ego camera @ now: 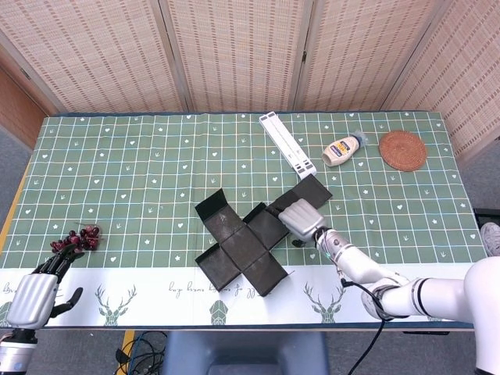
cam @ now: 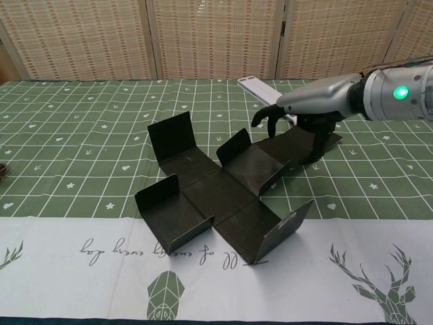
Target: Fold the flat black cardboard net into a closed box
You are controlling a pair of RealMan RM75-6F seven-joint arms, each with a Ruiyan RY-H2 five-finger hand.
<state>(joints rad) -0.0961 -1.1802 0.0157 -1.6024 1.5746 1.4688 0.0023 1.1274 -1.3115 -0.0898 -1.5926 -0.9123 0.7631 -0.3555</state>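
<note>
The black cardboard net (ego camera: 248, 241) lies spread out in a cross near the table's front edge, turned at an angle, with several side flaps standing up (cam: 172, 135). Its long arm (ego camera: 311, 190) points to the back right. My right hand (ego camera: 301, 217) sits on that long arm, and in the chest view its fingers (cam: 312, 135) are spread open, letting go of the panel (cam: 298, 149). My left hand (ego camera: 35, 293) hovers at the front left corner with fingers apart, holding nothing, far from the net. The chest view does not show it.
A long white strip (ego camera: 287, 145) lies behind the net, close to the long arm's tip. A squeeze bottle (ego camera: 344, 148) and a round woven mat (ego camera: 403, 150) sit at the back right. A bunch of dark grapes (ego camera: 76, 240) lies by my left hand.
</note>
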